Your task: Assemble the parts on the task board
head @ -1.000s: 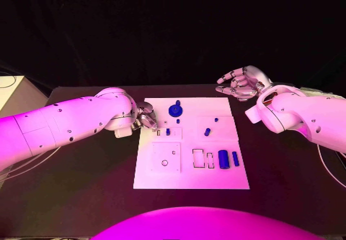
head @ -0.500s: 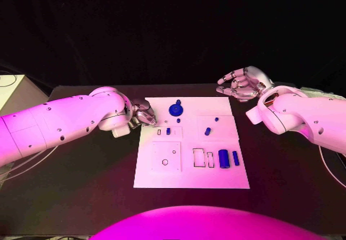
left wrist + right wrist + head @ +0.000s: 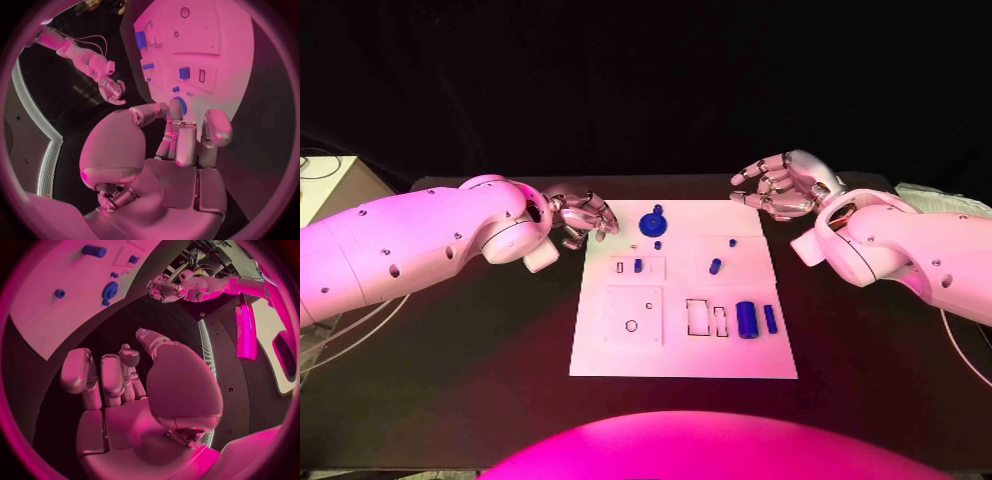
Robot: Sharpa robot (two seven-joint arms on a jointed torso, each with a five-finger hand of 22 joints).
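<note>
The white task board (image 3: 632, 350) lies mid-table with several blue parts on it: a round piece (image 3: 652, 223) at its far end, small pieces (image 3: 715, 265) in the middle, and a cylinder (image 3: 747, 318) and a bar (image 3: 770, 318) near its right edge. My left hand (image 3: 581, 215) hovers just off the board's far left corner, fingers loosely curled, holding nothing. My right hand (image 3: 783, 185) hangs beyond the far right corner, fingers apart and half bent, also holding nothing. The left wrist view shows the board (image 3: 219, 45) and the round piece (image 3: 180, 104) past my fingers.
A beige box (image 3: 329, 185) stands at the table's left edge, with cables (image 3: 343, 330) below my left arm. Black table (image 3: 473, 400) surrounds the board. The board has unfilled cut-outs (image 3: 632, 315) on its near left part.
My left hand has drawn back from the board's left edge, toward the far left corner. The right hand has barely moved.
</note>
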